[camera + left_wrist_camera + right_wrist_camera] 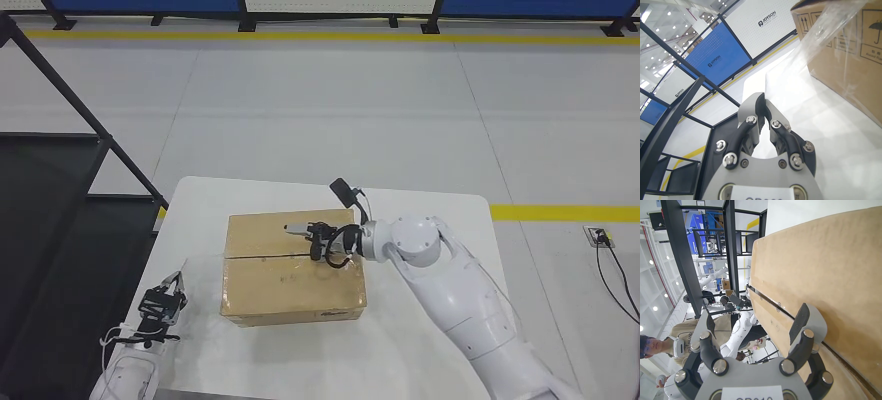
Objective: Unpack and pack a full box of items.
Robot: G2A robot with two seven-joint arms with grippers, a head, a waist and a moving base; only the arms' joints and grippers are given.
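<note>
A closed brown cardboard box (290,285) stands in the middle of the white table (440,215), its two top flaps meeting at a seam (285,257). My right gripper (310,235) hovers open just over the box top (819,266), turned on its side. One finger (802,321) is close to the seam (772,306); nothing is between the fingers. My left gripper (165,295) is low near the table's front left corner, left of the box (848,62). The left gripper (763,98) is shut on a clear plastic strip (821,37) that stretches up to the box's top edge.
A black metal rack (60,200) stands just off the table's left side, close to the left arm. Bare table surface lies right of the box and behind it. A yellow line (560,212) runs across the floor beyond the table's right edge.
</note>
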